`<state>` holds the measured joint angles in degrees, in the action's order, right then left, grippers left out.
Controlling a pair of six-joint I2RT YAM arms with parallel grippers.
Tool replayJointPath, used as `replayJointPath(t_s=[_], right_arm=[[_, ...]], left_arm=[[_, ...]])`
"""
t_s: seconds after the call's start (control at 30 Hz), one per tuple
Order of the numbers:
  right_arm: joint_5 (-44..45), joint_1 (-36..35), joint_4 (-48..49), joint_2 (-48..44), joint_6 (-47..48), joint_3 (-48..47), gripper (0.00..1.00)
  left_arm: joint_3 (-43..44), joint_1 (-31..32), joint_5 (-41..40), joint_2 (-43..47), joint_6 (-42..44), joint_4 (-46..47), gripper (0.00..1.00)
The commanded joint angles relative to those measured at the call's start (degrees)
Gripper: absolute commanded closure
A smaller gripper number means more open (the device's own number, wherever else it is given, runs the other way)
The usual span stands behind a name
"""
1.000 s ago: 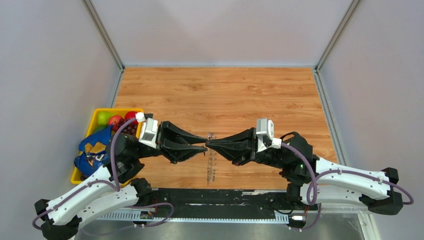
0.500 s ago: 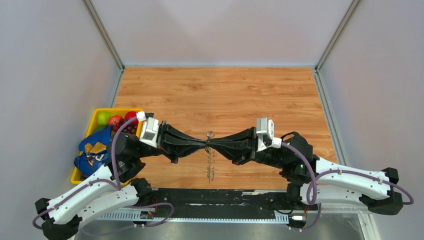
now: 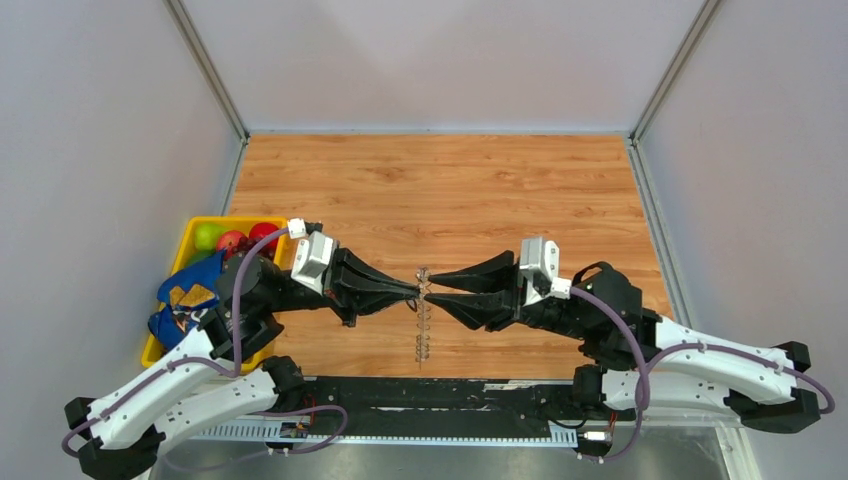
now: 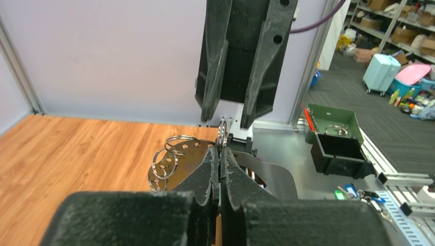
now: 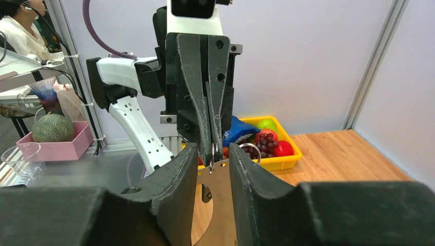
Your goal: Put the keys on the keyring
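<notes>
The keyring (image 3: 422,325) is a thin grey metal hoop-shaped plate with holes along its edge and several silvery split rings through them. It hangs edge-on above the wooden table between the two arms. My left gripper (image 3: 417,290) is shut on its upper edge; in the left wrist view the plate (image 4: 182,156) spreads to both sides of the closed fingers (image 4: 208,174). My right gripper (image 3: 430,287) faces it, open, its fingers (image 5: 182,174) standing just to the right of the plate (image 5: 223,205) without touching it. The keys lie at the lower right of the left wrist view.
A yellow bin (image 3: 190,235) at the table's left edge holds apples, grapes and a blue snack bag (image 3: 185,305); it also shows behind the left arm in the right wrist view (image 5: 287,159). A black rail (image 3: 430,392) runs along the near edge.
My left gripper has shut on the keyring. My right gripper, which was shut on it, has opened and let go. Both wrists have shifted slightly to the right.
</notes>
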<state>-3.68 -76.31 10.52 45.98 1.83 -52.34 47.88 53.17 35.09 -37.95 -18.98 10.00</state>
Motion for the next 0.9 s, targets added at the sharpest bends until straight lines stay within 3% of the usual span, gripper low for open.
replayJointPath(t_s=[0.0, 0.07, 0.17, 0.2, 0.37, 0.57, 0.87], right_arm=[[1.63, -0.26, -10.01, -3.64, 1.81, -4.97, 0.65], [1.75, -0.24, -14.75, -4.65, 2.02, -5.65, 0.64], [-0.86, -0.31, -18.73, -5.57, 1.46, -6.12, 0.49], [-2.40, -0.30, -20.11, -5.55, 1.54, -6.31, 0.48], [-8.14, -0.24, -26.80, -3.66, 3.37, -8.79, 0.51], [-7.22, -0.28, -30.71, 0.28, 5.52, -11.24, 0.52], [-4.65, -0.25, -32.34, 6.47, 6.66, -15.48, 0.62]], left_arm=[[5.62, 0.12, 1.28, 0.17, 5.55, -12.31, 1.00], [7.61, 0.13, 1.29, 0.02, 7.47, -17.30, 1.00], [10.37, 0.10, 1.36, -0.15, 10.35, -22.82, 1.00], [11.00, 0.10, 1.53, -0.55, 10.89, -25.90, 1.00], [16.35, 0.10, 3.57, -3.30, 14.67, -35.46, 1.00], [22.31, 0.13, 3.94, -6.80, 18.81, -48.76, 1.00], [26.32, 0.17, 2.40, -8.30, 24.17, -57.24, 1.00]])
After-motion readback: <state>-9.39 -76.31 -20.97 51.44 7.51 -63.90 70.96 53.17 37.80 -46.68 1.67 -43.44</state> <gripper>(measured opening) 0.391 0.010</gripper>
